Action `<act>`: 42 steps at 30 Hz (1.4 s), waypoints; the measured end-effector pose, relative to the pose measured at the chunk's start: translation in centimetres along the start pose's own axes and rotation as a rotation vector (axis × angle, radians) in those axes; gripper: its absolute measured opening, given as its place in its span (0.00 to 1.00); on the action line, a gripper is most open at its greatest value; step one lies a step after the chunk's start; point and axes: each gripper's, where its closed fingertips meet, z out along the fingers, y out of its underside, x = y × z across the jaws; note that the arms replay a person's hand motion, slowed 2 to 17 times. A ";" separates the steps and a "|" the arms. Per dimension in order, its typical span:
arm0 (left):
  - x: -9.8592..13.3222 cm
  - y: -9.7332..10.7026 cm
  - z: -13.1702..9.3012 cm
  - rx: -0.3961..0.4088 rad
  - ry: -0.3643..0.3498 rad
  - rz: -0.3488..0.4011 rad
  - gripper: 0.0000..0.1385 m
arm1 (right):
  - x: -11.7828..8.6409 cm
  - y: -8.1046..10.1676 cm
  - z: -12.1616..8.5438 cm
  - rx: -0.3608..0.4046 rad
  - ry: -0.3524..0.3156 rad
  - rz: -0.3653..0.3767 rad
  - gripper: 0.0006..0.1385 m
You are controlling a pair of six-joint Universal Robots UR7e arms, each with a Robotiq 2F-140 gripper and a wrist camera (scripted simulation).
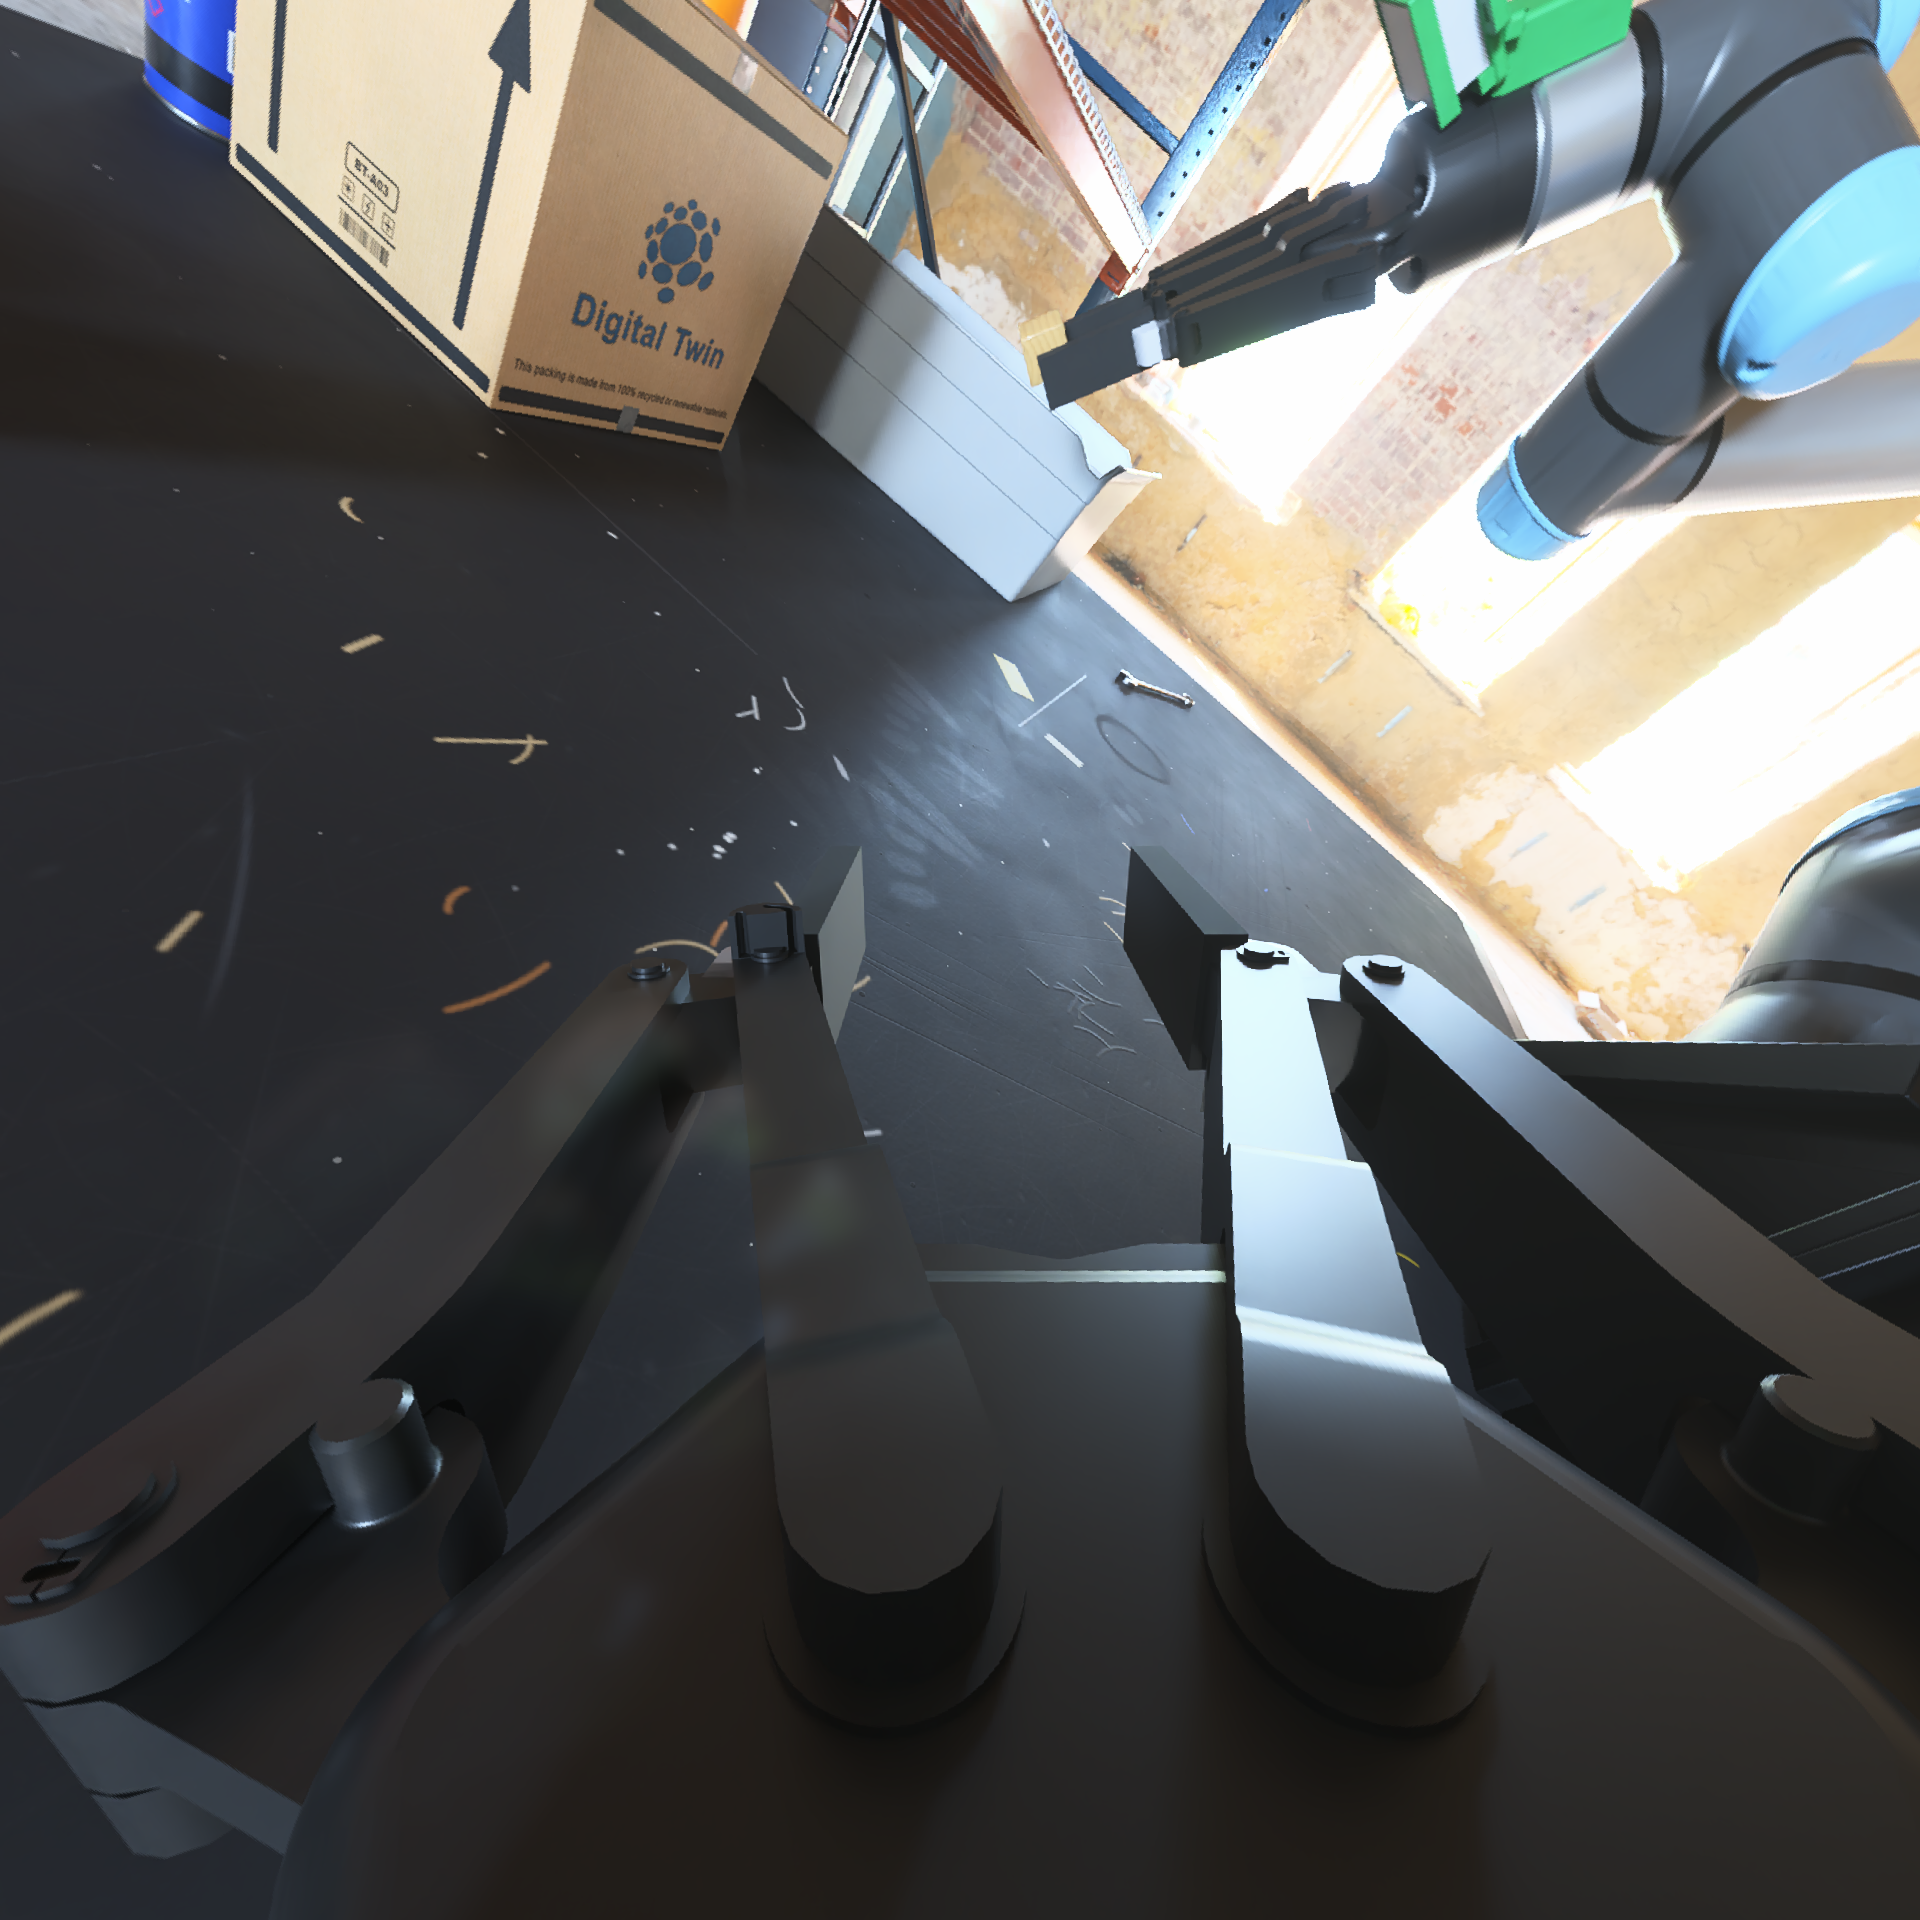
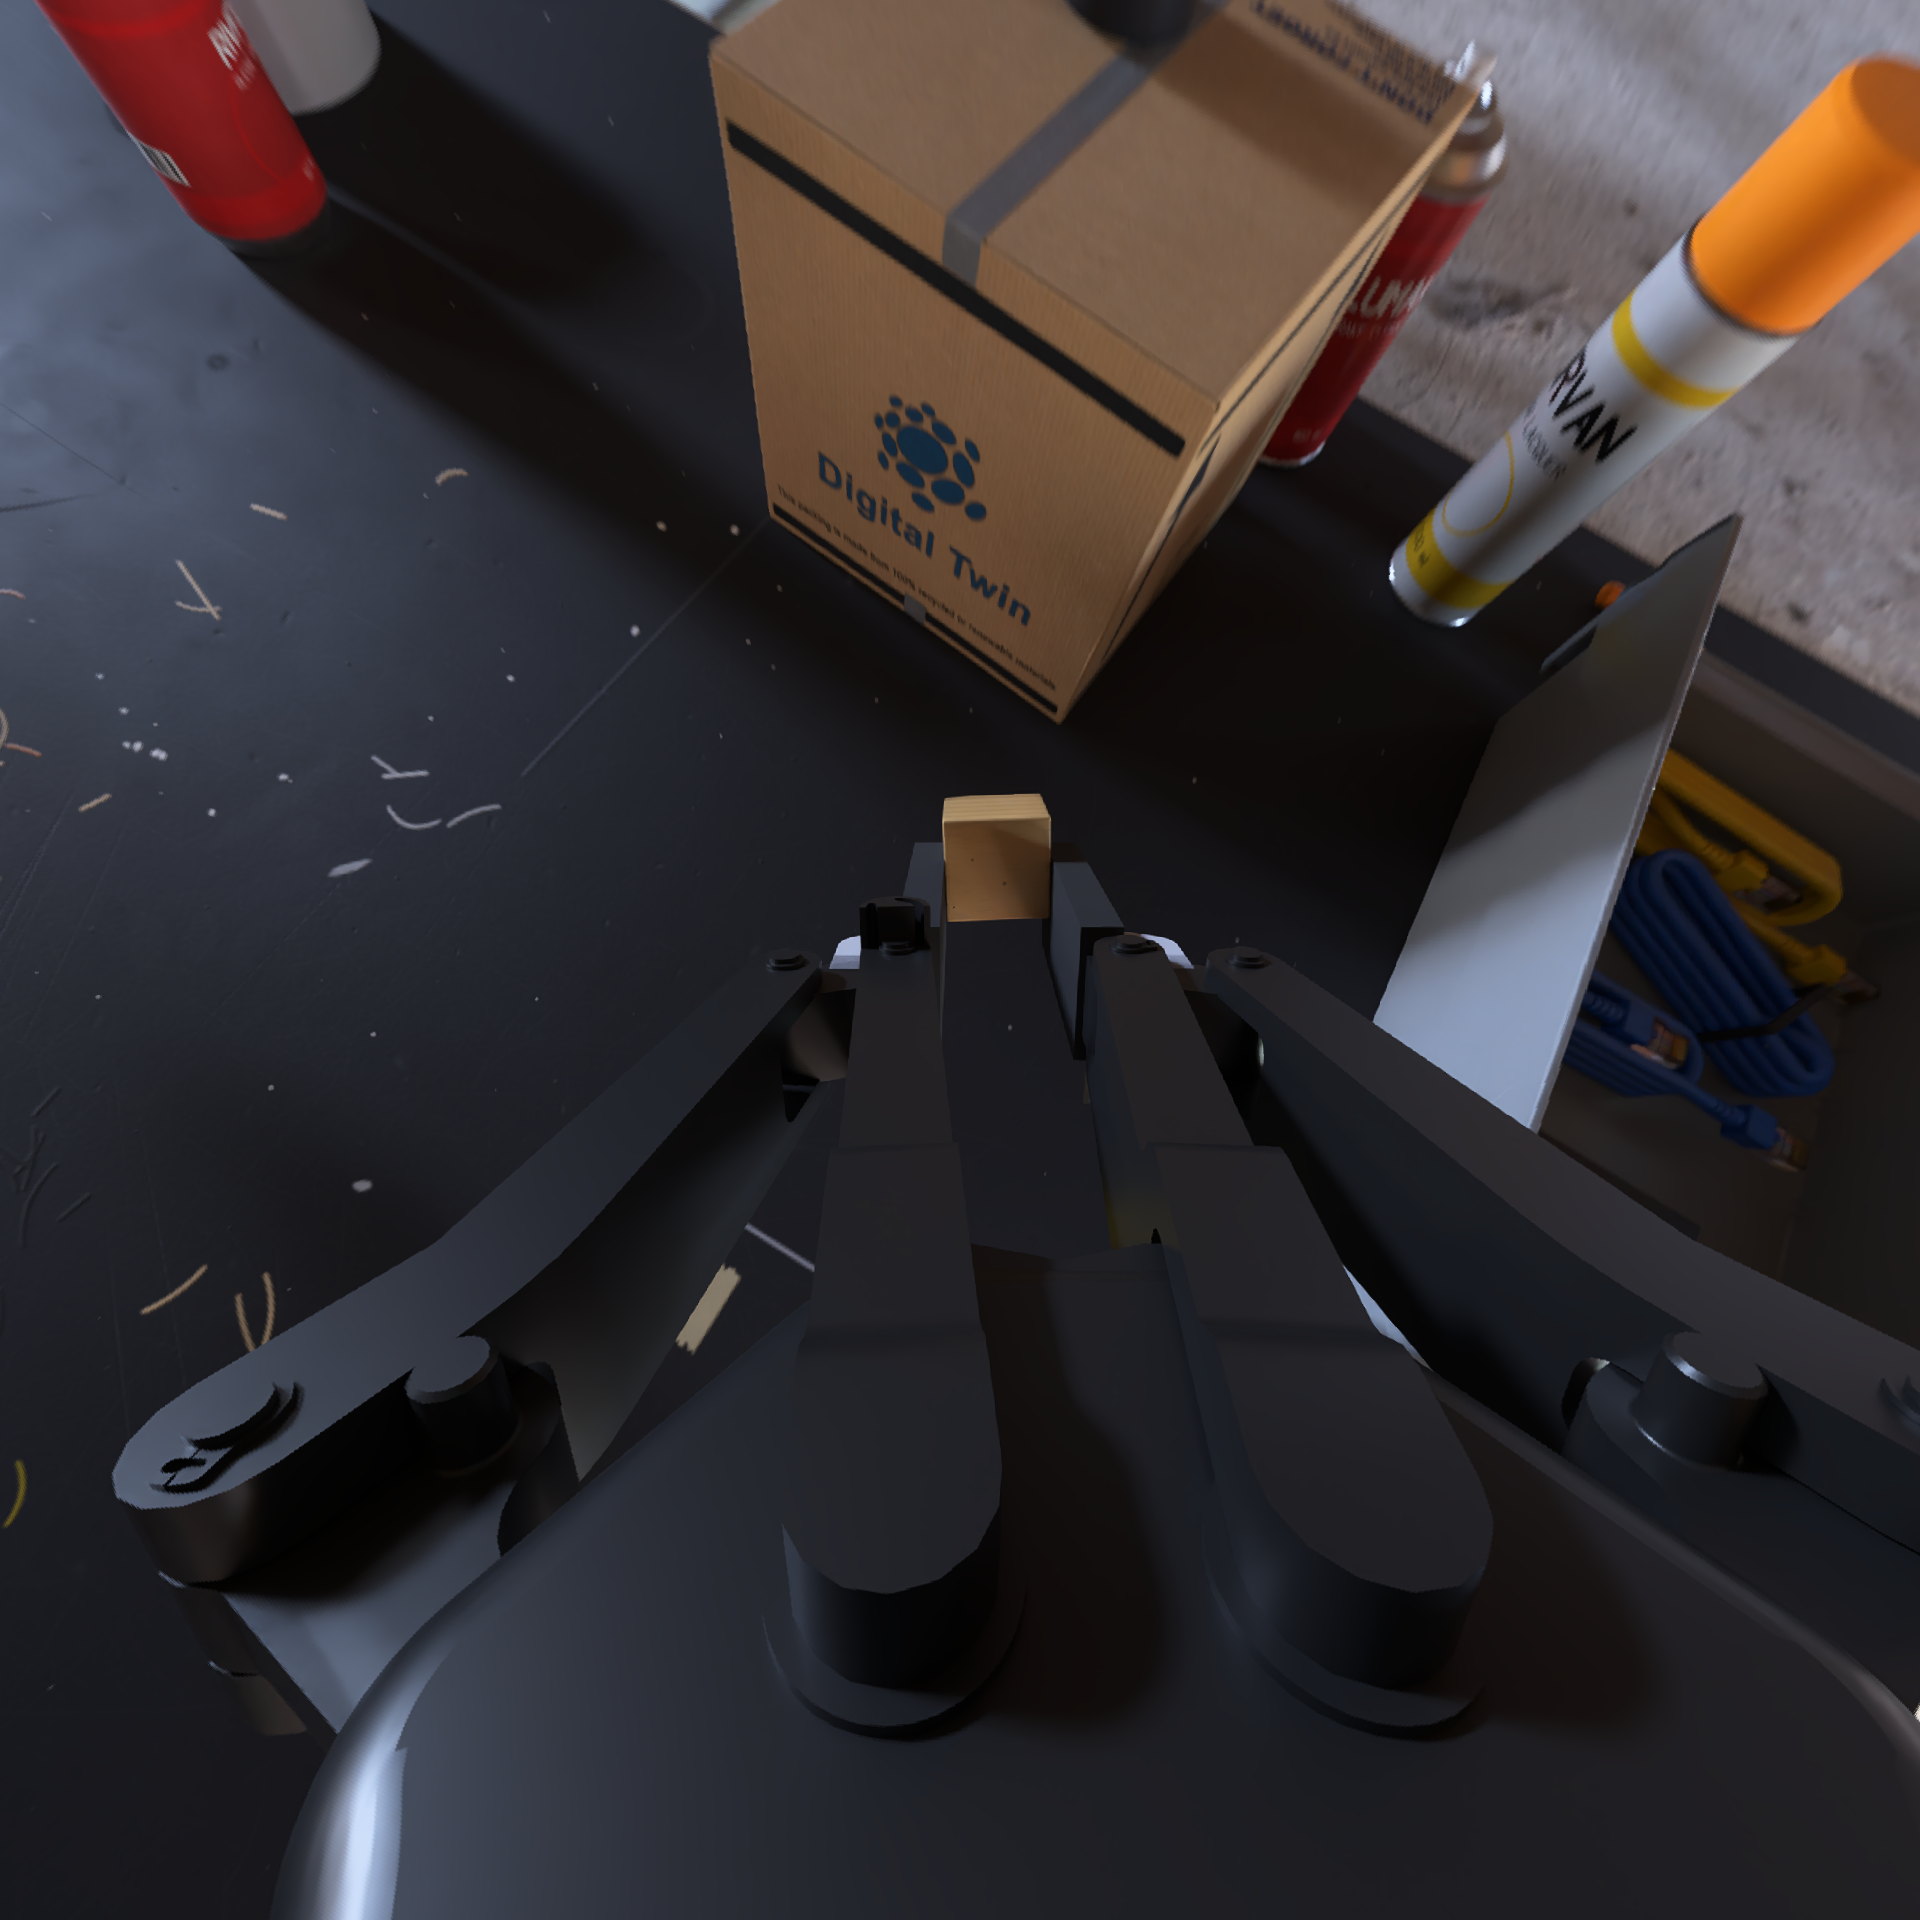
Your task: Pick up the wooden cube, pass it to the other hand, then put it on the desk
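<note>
Right gripper point(image 2: 995, 868): black two-finger jaws clenched on the small pale wooden cube point(image 2: 995, 854), which sits at the fingertips, lifted clear of the scuffed black tabletop point(image 2: 312, 987).
Left gripper point(image 1: 997, 935): black jaws released, nothing between them, angled over bare tabletop point(image 1: 416, 1039) flecked with chips and scratches.
Mid-tabletop: a small metal wrench point(image 1: 1153, 689) lies near one edge, seen from the left wrist.
Tray: an open grey bin point(image 2: 1558, 831) beside the right gripper, holding coiled blue cable point(image 2: 1704, 987) and yellow cable point(image 2: 1745, 831).
Far edge: a tall brown cardboard box point(image 2: 1039, 343) with dark printed markings stands upright; a red can point(image 2: 1361, 332) sits just behind it, a white spray can with an orange cap point(image 2: 1621, 374) off to one side, another red can point(image 2: 197, 114) toward the far corner.
From the left wrist: the right gripper point(image 1: 1081, 358) hangs above the tabletop's edge, the wooden cube point(image 1: 1042, 338) showing at its tip.
</note>
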 end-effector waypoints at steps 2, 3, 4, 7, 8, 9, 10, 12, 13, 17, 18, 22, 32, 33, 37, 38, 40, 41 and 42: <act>0.0 0.0 0.0 0.000 -0.001 0.006 0.49 | 0.2 0.7 0.5 -0.038 -0.007 0.018 0.18; -0.1 -0.1 0.0 0.000 -0.001 0.008 0.49 | 0.3 1.0 0.8 -0.057 -0.011 0.027 0.18; -0.1 -0.1 0.1 0.000 -0.001 0.010 0.49 | 0.4 1.4 1.1 -0.076 -0.014 0.035 0.18; -0.1 -0.1 0.1 -0.001 0.002 0.013 0.49 | 0.5 2.3 1.8 -0.128 -0.028 0.057 0.18; -0.1 -0.1 0.2 -0.002 0.003 0.014 0.49 | 0.5 2.6 2.1 -0.144 -0.033 0.064 0.18; -0.1 -0.1 0.2 -0.003 0.005 0.014 0.49 | 0.5 2.9 2.3 -0.161 -0.038 0.071 0.18; -0.1 -0.1 0.2 -0.004 0.006 0.014 0.48 | 0.5 3.1 2.6 -0.177 -0.043 0.077 0.18; -0.1 -0.1 0.3 -0.005 0.008 0.013 0.48 | 0.5 3.7 3.1 -0.206 -0.053 0.088 0.18; 0.0 0.0 0.3 -0.006 0.009 0.013 0.47 | 0.5 3.9 3.3 -0.221 -0.059 0.093 0.18; -0.1 0.0 0.4 -0.007 0.011 0.010 0.46 | 0.4 4.9 4.2 -0.279 -0.073 0.109 0.18; -0.1 0.0 0.4 -0.007 0.011 0.009 0.46 | 0.4 5.2 4.4 -0.294 -0.076 0.111 0.18; -0.1 0.2 0.5 -0.010 0.012 0.005 0.45 | 0.6 6.2 5.2 -0.349 -0.075 0.119 0.18; 0.2 0.6 0.7 -0.025 0.030 -0.004 0.42 | 0.9 8.1 6.8 -0.464 -0.058 0.129 0.18; 0.2 0.6 0.8 -0.027 0.032 -0.005 0.41 | 1.0 8.3 7.0 -0.473 -0.055 0.129 0.18; 0.3 0.8 0.8 -0.032 0.034 -0.007 0.40 | 1.2 8.8 7.6 -0.506 -0.045 0.130 0.18; 0.3 0.8 0.8 -0.033 0.034 -0.007 0.40 | 1.2 9.0 7.7 -0.513 -0.043 0.130 0.18; 0.3 0.8 0.9 -0.034 0.033 -0.006 0.39 | 1.2 9.2 7.9 -0.527 -0.039 0.130 0.18; 0.3 0.8 0.9 -0.035 0.033 -0.006 0.39 | 1.3 9.3 8.1 -0.534 -0.038 0.129 0.18; 0.3 0.8 0.9 -0.035 0.032 -0.005 0.39 | 1.3 9.4 8.2 -0.540 -0.036 0.129 0.18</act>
